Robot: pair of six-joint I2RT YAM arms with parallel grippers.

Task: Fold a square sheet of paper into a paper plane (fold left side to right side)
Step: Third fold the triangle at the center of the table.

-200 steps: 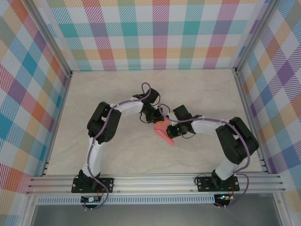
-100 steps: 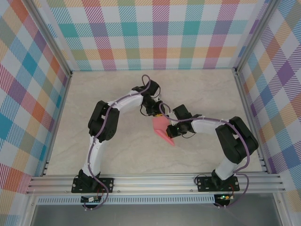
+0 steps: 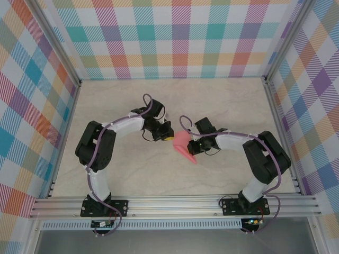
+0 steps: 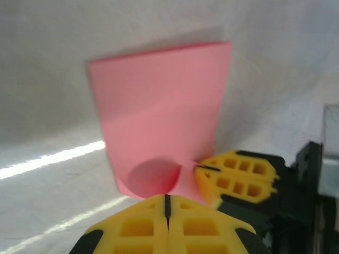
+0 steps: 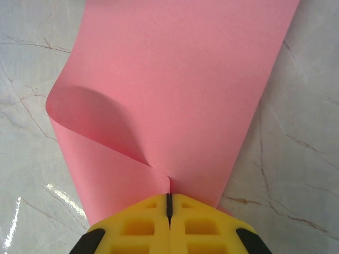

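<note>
The square sheet of thin pink-red paper [image 5: 175,79] is light, limp and easily creased. It holds no shape of its own, so one side curls over the other in a soft, uncreased loop instead of lying flat. It will likely slide on the smooth pale marbled table top [image 3: 132,174] unless pinned, and a hard tug could tear or wrinkle it. The best hold is at an edge or corner, both layers together, which leaves the loop free to be pressed flat.

That is how the right gripper [image 5: 168,209], with its yellow plastic fingers, has it. Its jaws are pressed together on the sheet's edge where the curled-over layer meets the lower one. The sheet spreads away from the right gripper's tips over the table, with the loop raised along one side.

The right arm reaches in low, elbow bent. The left gripper [image 4: 167,209], also yellow-fingered, sits across the sheet from the right gripper and faces it, jaws pressed together on nothing. Whether its tips touch the paper cannot be told. The left arm is sharply folded, its elbow swung away from the right gripper.
</note>
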